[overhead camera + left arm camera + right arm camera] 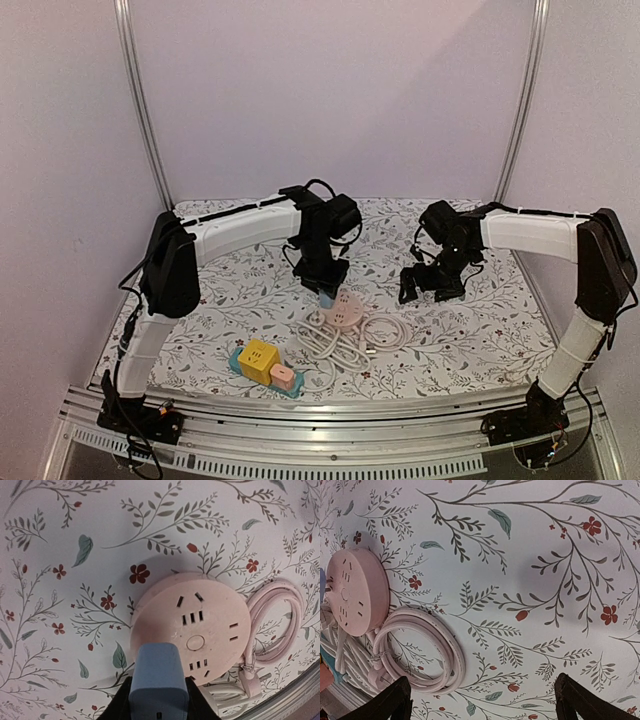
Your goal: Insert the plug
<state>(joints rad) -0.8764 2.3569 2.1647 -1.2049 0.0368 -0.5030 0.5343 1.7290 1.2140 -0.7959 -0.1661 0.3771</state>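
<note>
I have the left gripper point(325, 288) clenched on the blue plug point(159, 675), one finger on each side of its body. The plug sits at the rim of the round pink hub point(192, 627), near the middle of the worktop point(470, 345). I cannot tell whether the plug touches the hub. The hub lies flat with its slotted face up and every slot I can see is unfilled. Its pink cord point(422, 652) lies coiled just beside it on the right, and a white cable point(335, 348) is looped on the near side. The right gripper point(432, 285) is released, its jaws spread wide over bare floral cloth to the right of the hub with nothing between them. Toward the near edge, left of centre, a yellow cube point(258, 360) stands on a teal strip point(240, 366).
</note>
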